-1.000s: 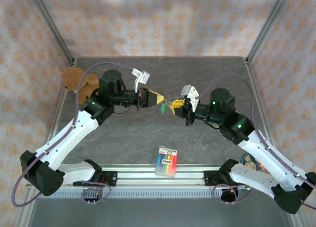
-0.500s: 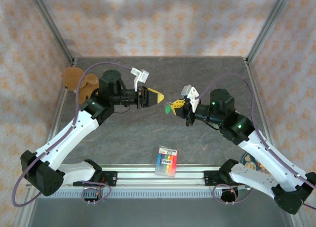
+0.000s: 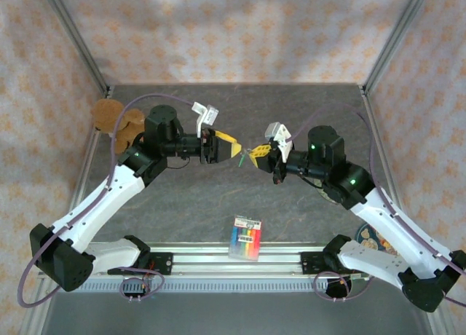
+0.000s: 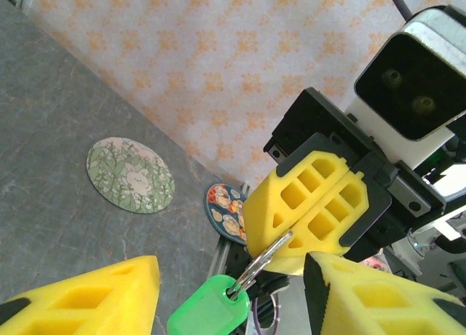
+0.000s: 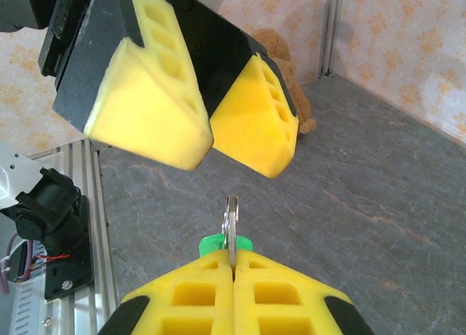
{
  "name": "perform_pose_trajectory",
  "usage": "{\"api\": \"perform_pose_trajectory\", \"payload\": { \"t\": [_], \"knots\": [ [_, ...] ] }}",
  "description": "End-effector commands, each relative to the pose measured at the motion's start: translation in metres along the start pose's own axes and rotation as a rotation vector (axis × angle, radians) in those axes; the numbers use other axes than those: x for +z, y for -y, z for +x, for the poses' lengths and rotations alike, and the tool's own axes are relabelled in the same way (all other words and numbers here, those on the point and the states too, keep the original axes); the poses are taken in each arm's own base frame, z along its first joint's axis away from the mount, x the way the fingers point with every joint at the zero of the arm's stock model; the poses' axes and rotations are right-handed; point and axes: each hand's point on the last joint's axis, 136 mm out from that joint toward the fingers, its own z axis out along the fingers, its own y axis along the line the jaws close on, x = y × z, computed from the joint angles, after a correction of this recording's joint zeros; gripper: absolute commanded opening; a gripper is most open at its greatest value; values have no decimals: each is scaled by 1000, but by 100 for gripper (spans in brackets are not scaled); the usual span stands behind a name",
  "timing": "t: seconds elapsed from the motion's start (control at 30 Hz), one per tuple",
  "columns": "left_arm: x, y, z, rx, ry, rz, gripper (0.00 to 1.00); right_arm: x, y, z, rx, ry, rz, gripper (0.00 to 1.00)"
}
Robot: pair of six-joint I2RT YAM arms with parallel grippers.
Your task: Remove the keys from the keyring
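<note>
My right gripper (image 3: 255, 154) is held above the table's middle, shut on the silver keyring (image 5: 231, 222), which stands on edge out of its yellow fingertips (image 5: 233, 266). A green-headed key (image 4: 210, 307) hangs from the keyring (image 4: 263, 256) just below those fingers and shows as a green speck (image 3: 241, 160) from above. My left gripper (image 3: 233, 147) faces the right one, open. Its two yellow fingers (image 4: 87, 298) stand wide on either side of the green key (image 5: 226, 242) without touching it. From the right wrist its pads (image 5: 156, 105) hover just beyond the ring.
A rainbow-striped pack (image 3: 246, 238) lies near the front rail. A brown plush toy (image 3: 115, 120) sits at the left edge behind my left arm. Two round coasters (image 4: 131, 175) (image 4: 227, 211) lie on the table near the right arm's base.
My left gripper has opened and let go of the green key. It stayed close to the ring. The right gripper stays shut on the keyring.
</note>
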Motion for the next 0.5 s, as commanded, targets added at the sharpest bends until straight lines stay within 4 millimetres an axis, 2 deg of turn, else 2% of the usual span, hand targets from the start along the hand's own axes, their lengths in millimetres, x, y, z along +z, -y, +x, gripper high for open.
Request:
{"api": "perform_pose_trajectory", "payload": {
  "t": [0.0,0.33,0.47],
  "knots": [
    [-3,17,-2,66,11,59,56,-5,-5,-21,1,49,-25,0],
    [2,26,4,73,-14,111,58,-5,-3,-26,24,67,-29,0],
    [5,27,7,66,-28,119,52,-6,0,-28,29,77,-20,0]
  ]
}}
